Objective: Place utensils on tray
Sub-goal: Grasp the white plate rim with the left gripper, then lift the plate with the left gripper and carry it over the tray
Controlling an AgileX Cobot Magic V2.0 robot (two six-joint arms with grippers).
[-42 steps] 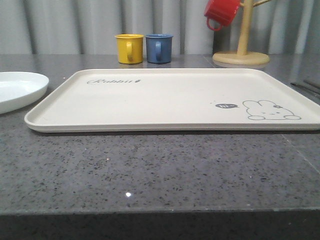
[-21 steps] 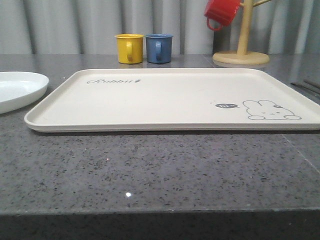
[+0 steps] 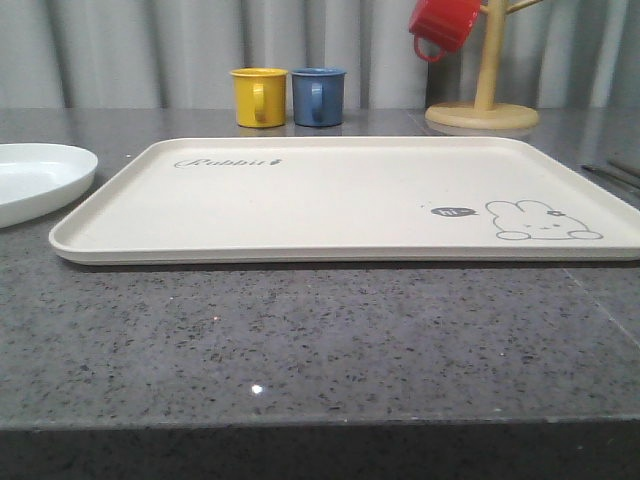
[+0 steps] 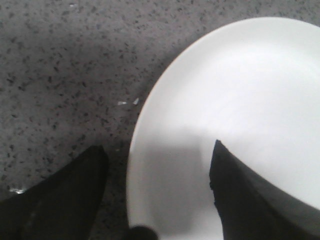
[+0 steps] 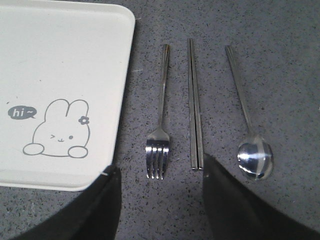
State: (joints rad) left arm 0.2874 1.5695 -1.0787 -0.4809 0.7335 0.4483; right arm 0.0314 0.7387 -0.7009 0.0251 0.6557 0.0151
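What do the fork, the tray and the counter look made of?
Fork: polished steel, going by its bright mirror-like glints. Tray: matte cream, likely plastic or melamine, with printed lettering and rabbit. Counter: glossy grey speckled stone or a composite imitation.

Cream tray (image 3: pixel 330 200) bare on grey counter (image 3: pixel 300 340); white plate (image 3: pixel 35 180) just left, apart.

Yellow mug (image 3: pixel 259 96) and blue mug (image 3: pixel 319 96), touching side by side, twelve o'clock. Red mug (image 3: pixel 445 25) hung on wooden mug tree (image 3: pixel 484 98), one o'clock. Speckled grey countertop (image 3: pixel 300 340).
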